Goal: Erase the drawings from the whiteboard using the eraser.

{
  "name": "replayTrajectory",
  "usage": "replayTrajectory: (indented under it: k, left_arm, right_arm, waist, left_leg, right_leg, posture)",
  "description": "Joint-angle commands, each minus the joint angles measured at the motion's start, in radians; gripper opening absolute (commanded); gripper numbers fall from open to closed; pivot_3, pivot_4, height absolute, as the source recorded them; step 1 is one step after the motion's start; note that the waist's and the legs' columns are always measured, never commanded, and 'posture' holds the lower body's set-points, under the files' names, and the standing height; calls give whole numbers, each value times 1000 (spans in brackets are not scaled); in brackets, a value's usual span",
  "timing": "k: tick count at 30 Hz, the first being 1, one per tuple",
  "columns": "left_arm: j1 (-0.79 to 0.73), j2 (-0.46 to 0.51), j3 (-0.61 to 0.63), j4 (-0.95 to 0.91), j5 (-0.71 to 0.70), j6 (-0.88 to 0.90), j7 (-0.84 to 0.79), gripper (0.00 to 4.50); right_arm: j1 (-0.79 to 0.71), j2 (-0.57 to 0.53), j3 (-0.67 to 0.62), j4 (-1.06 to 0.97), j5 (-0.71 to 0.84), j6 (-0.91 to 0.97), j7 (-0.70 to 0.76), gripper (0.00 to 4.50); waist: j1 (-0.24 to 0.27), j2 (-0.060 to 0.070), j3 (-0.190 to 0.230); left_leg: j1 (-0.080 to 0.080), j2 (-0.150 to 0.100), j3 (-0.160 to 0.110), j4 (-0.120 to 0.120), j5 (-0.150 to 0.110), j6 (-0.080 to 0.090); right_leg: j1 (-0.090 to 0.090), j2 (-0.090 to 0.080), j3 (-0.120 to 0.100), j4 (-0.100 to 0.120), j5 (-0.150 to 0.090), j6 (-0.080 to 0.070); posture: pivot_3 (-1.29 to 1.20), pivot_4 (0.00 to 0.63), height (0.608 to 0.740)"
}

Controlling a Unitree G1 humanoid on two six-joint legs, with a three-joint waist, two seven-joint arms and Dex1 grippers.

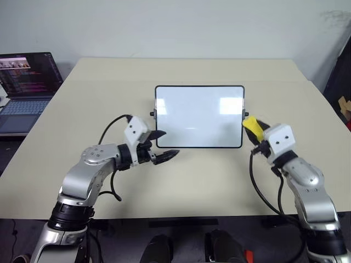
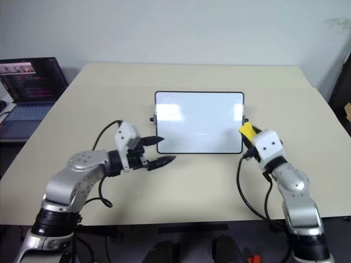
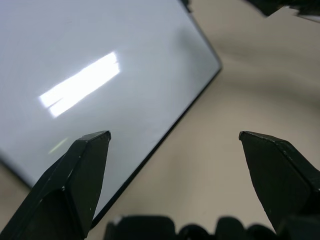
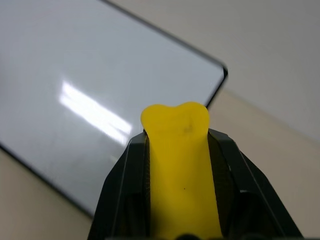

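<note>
The whiteboard (image 1: 199,116) stands upright on the beige table (image 1: 186,181), at about the middle of it, its long sides running parallel to the table's near edge. Its glossy white face reads blank, with bright reflections of light on it, and a small black knob sticks out at the middle of each short side.

The eraser (image 1: 253,126), a yellow block, is clamped between the two black fingers of the right gripper (image 1: 254,130). In the right wrist view the fingers press against both flanks of the yellow block (image 4: 181,170), whose rounded tip juts out past them. The eraser sits over the whiteboard's right edge, near its lower right corner; whether it touches the board or the frame cannot be told.

The left gripper (image 1: 162,146) is at the whiteboard's lower left corner, its jaws apart and holding nothing. One finger reaches over the board's left frame and the other lies over bare table just in front of the lower edge. In the left wrist view both fingertips (image 3: 92,150) stand wide of each other, with the board's lower edge running between them.

A laptop (image 1: 24,90) with its screen lit sits open off the table's far left corner.
</note>
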Motion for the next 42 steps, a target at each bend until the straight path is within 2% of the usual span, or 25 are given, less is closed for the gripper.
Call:
replayTrajectory:
  k: [1, 5, 12, 27, 29, 32, 36, 37, 42]
  left_arm:
    - [-80, -26, -62, -2, -1, -14, -57, 4500]
    - [-142, -71, -113, 55, 6, -26, -100, 4500]
    - [-193, -103, -211, 124, 49, -96, -208, 4500]
    - [-268, -188, -255, 229, 159, -247, -243, 4500]
    - [-267, -191, -252, 227, 163, -249, -243, 4500]
    - [-256, -189, -243, 222, 168, -250, -237, 4500]
    - [-239, -184, -227, 218, 171, -247, -216, 4500]
    - [-235, -184, -222, 217, 171, -245, -208, 4500]
    - [-187, -185, -160, 188, 159, -230, -121, 4500]
  right_arm:
    - [29, 72, -76, -139, 126, 230, -58, 1206]
    - [35, 71, -70, -154, 116, 313, -88, 1206]
    - [-56, 72, -78, -38, 89, 349, -153, 1206]
    - [-221, 109, -150, 243, 134, 324, -219, 1206]
    - [-235, 108, -157, 274, 136, 310, -221, 1935]
    - [-252, 108, -166, 307, 144, 280, -227, 2775]
    - [-260, 106, -163, 315, 148, 245, -223, 4250]
    - [-261, 107, -162, 311, 147, 233, -223, 4460]
    - [-259, 117, -129, 214, 145, 148, -214, 4460]
  waist:
    - [-1, 0, 0]
    - [-3, 1, 0]
    - [-2, 1, 0]
    - [-1, 1, 0]
    - [-1, 1, 0]
    - [-1, 1, 0]
    - [-1, 1, 1]
    - [-2, 1, 1]
    - [-3, 2, 1]
  left_leg:
    - [1, 0, 0, 0, 0, 0]
    - [2, 0, 1, 0, 0, 0]
    - [2, 0, 1, 0, 0, 0]
    - [2, 1, 1, 0, 0, 0]
    - [2, 0, 1, 0, 0, 0]
    - [2, 1, 1, 0, 0, 0]
    - [2, 0, 1, 0, 0, 0]
    - [2, 0, 1, 0, 0, 0]
    - [2, 1, 2, 0, 0, 0]
  right_leg:
    - [0, 0, 0, 1, 0, 0]
    - [1, 5, 1, 2, 0, 0]
    - [1, 6, 1, 2, 0, 0]
    - [1, 6, 1, 1, -1, 1]
    - [1, 6, 1, 1, -1, 1]
    - [1, 6, 1, 1, -1, 1]
    - [1, 6, 2, 1, -1, 1]
    - [1, 6, 2, 1, -1, 1]
    - [0, 6, 2, 2, -1, 1]
  posture:
    - [0, 150, 740]
    - [0, 150, 740]
    - [0, 150, 740]
    - [0, 150, 740]
    - [0, 150, 740]
    - [0, 150, 740]
    - [0, 150, 740]
    - [0, 150, 740]
    - [0, 150, 740]
